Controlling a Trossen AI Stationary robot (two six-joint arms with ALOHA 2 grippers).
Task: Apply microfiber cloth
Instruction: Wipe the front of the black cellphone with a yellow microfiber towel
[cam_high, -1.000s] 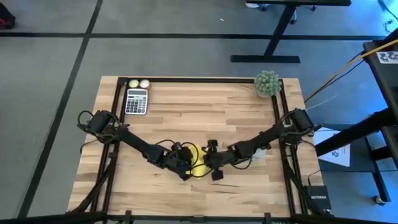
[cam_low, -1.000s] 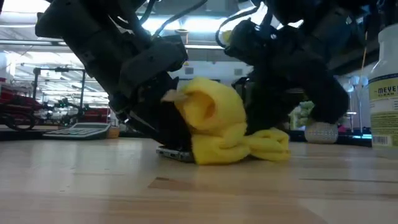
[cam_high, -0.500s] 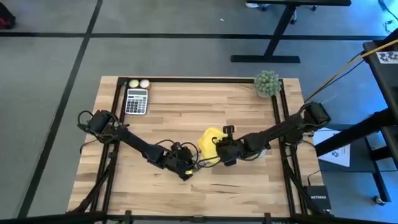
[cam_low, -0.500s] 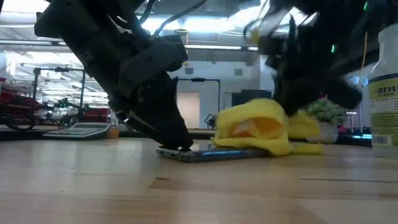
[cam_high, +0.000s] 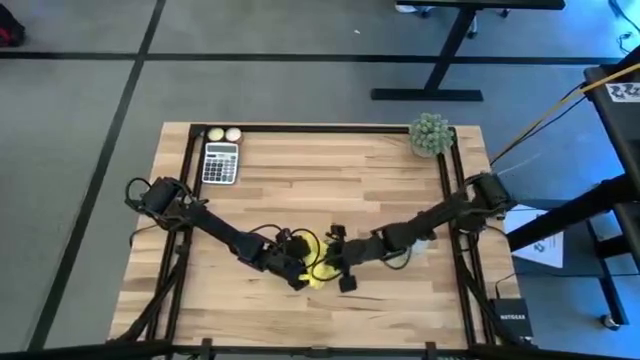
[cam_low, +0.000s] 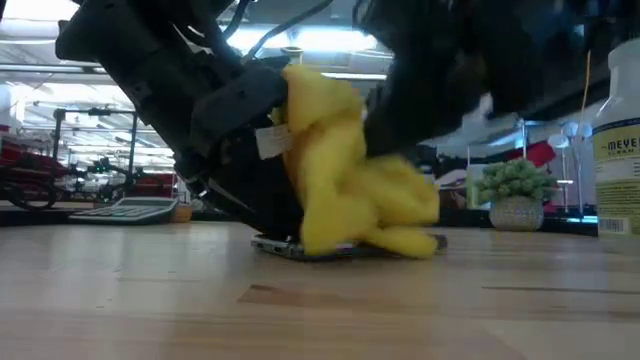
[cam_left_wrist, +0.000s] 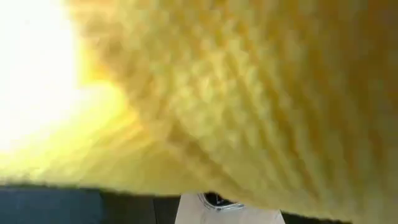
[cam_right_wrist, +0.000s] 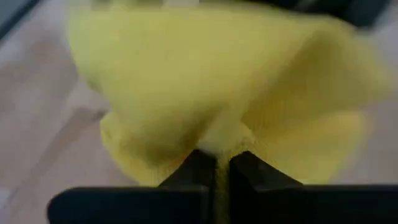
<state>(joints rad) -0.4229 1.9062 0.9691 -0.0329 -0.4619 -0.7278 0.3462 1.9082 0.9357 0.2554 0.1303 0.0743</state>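
Yellow microfiber cloth (cam_low: 345, 165), just one, bunching over one smartphone (cam_low: 300, 247) mid-desk (cam_high: 300, 170), right gripper (cam_right_wrist: 216, 163) pinching it, left gripper (cam_high: 297, 277) pressing alongside, fingers hidden, one calculator (cam_high: 220, 162), one plant (cam_high: 430, 134) standing behind.

Under your rig you have a pale butcher-block tabletop (cam_high: 300, 170) edged by a black frame. It stands on a grey concrete floor (cam_high: 80, 100) crossed by dark lines. At the far side of the room stands a black desk leg and foot (cam_high: 440, 70); to the right, a dark rack (cam_high: 610, 190) with papers (cam_high: 545, 245) beneath it. Level across the tabletop, you look into a wide workshop lit by ceiling strip lights (cam_low: 310, 42), with shelving (cam_low: 60, 160) at the left.
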